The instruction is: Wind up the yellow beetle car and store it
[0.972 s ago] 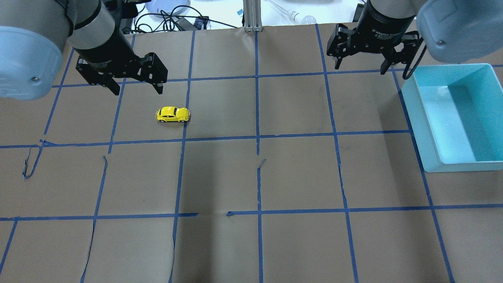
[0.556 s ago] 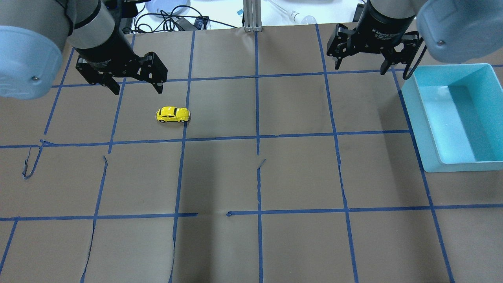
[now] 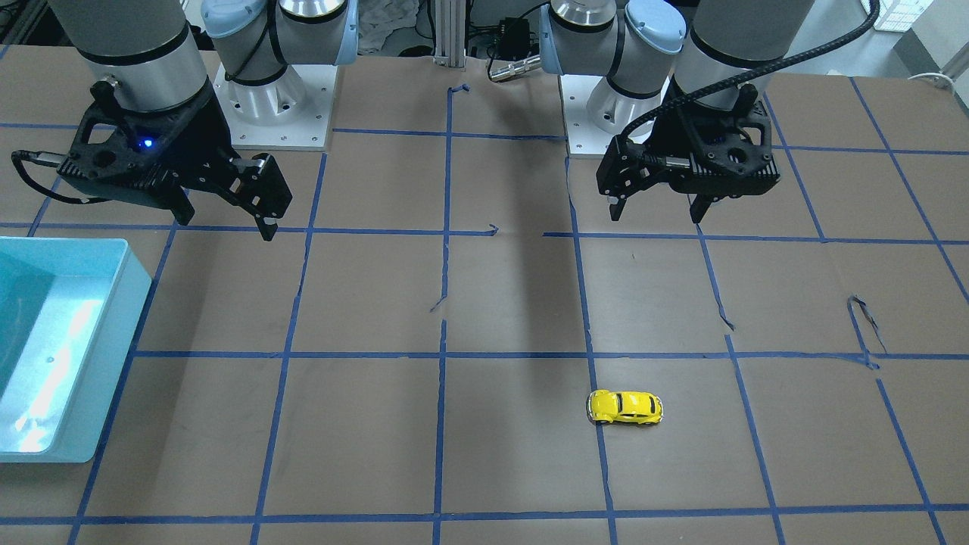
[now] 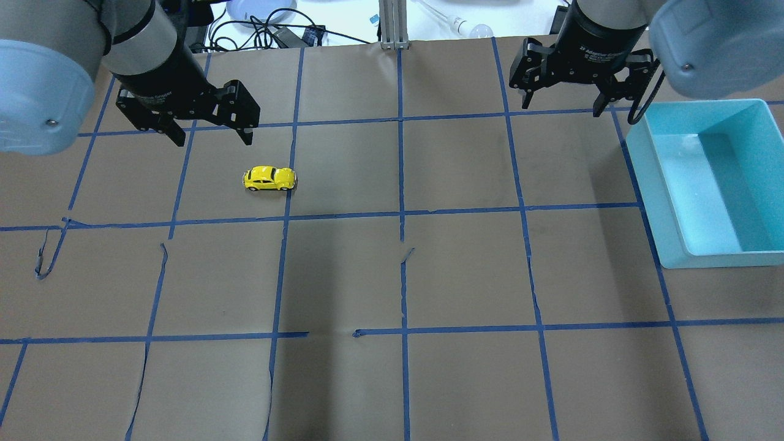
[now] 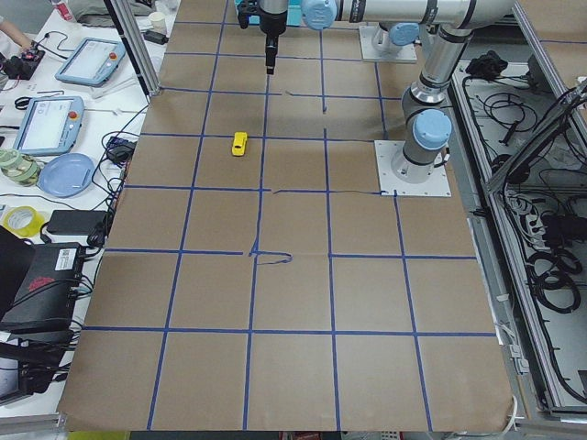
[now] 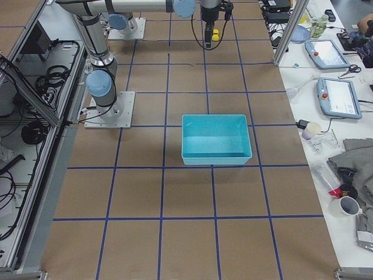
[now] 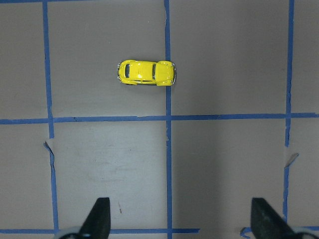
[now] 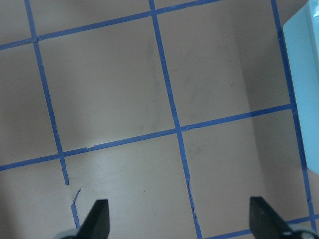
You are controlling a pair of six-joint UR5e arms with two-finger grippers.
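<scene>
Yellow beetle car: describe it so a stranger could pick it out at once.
On the brown table gridded with blue tape, go to the robot's left half, near the open left hand, far from the teal bin. The yellow beetle car stands with one end over a tape line, the only yellow thing there.

Silver-grey arms (image 3: 121, 45) are capped in pale blue. The black right gripper (image 3: 225, 227) is lit by a blue dot (image 3: 146, 141); the black left gripper (image 3: 655, 218) is trailed by a ribbed cable (image 3: 787, 63).
</scene>
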